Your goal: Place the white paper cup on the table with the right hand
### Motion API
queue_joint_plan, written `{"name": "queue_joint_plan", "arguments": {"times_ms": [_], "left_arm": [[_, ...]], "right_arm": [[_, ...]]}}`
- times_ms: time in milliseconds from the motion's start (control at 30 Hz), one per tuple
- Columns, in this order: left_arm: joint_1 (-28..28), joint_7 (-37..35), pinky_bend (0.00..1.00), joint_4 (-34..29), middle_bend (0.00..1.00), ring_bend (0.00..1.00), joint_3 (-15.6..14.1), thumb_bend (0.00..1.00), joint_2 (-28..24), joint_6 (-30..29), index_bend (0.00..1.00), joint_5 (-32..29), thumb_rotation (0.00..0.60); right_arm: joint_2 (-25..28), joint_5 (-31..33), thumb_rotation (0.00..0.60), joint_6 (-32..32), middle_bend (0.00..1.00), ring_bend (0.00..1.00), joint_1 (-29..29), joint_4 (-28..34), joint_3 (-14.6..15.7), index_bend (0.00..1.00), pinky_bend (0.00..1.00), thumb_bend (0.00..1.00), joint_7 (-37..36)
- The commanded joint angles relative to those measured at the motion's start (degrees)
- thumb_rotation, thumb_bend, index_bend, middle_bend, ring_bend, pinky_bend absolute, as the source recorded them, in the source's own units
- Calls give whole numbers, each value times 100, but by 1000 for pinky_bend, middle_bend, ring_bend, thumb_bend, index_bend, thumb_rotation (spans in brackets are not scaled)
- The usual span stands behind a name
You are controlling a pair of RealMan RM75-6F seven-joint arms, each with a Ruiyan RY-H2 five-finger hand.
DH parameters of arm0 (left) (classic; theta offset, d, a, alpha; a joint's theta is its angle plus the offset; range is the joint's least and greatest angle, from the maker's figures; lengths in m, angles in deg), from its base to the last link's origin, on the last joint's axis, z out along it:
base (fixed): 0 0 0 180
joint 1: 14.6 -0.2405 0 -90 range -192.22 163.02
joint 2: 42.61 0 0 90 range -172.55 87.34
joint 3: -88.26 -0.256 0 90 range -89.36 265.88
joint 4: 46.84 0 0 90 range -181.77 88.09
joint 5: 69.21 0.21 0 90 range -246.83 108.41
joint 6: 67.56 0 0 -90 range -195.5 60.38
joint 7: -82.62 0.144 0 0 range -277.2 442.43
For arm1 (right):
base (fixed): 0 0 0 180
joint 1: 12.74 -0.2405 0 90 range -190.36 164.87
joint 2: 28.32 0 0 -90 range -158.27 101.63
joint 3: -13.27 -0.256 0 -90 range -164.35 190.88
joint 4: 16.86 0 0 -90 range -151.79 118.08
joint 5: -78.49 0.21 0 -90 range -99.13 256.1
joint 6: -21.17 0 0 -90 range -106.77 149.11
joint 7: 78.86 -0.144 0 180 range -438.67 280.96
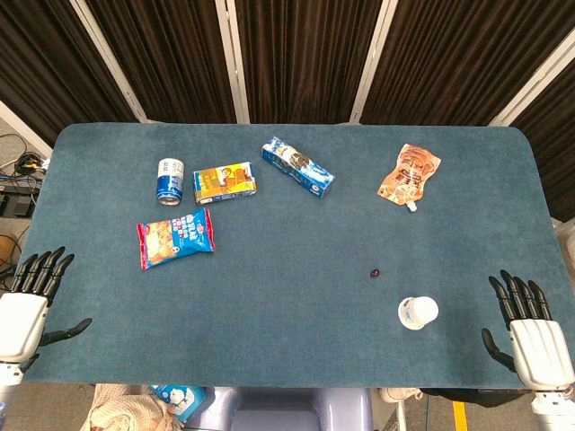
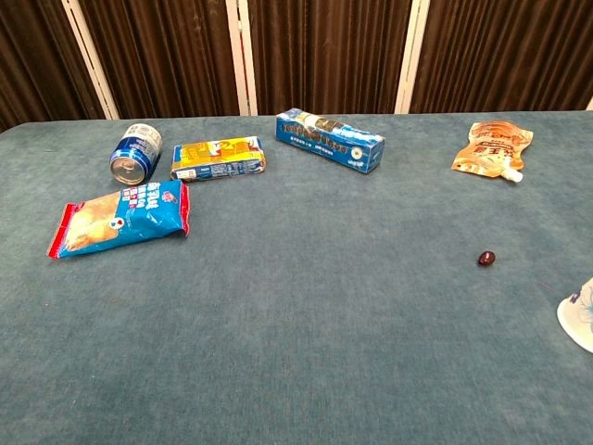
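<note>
The white paper cup (image 1: 418,312) stands on the blue table (image 1: 296,260) near its front right; in the chest view only its edge (image 2: 579,315) shows at the right border. My right hand (image 1: 530,337) hangs at the table's front right corner, fingers spread, holding nothing, a hand's width right of the cup. My left hand (image 1: 27,301) is at the front left edge, fingers spread and empty. Neither hand shows in the chest view.
A blue can (image 1: 171,180), a yellow-blue carton (image 1: 225,183), a long blue box (image 1: 297,166) and a red-blue snack bag (image 1: 175,236) lie at the left and middle back. An orange pouch (image 1: 409,175) lies back right. A small dark bit (image 1: 375,272) sits near the cup.
</note>
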Motion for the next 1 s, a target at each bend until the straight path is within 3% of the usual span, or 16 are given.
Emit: {"name": "queue_joint_plan", "arguments": {"times_ms": [33, 400, 700, 1000], "left_arm": [[0, 0, 0, 1, 0, 0, 1, 13, 1, -1, 0, 0, 600], [-13, 13, 0, 1, 0, 0, -8, 13, 2, -19, 0, 15, 600], [22, -11, 0, -4, 0, 0, -6, 14, -1, 83, 0, -37, 600], [46, -61, 0, -25, 0, 0, 1, 13, -24, 131, 0, -62, 600]], "right_arm": [[0, 0, 600, -1, 0, 0, -2, 2, -3, 0, 24, 397, 2], [26, -69, 600, -43, 0, 0, -13, 91, 46, 0, 39, 397, -49], [22, 341, 600, -1028, 0, 12, -336, 499, 163, 0, 156, 397, 373], [-284, 829, 600, -1576, 0, 51, -639, 564, 38, 0, 163, 396, 1066]]}}
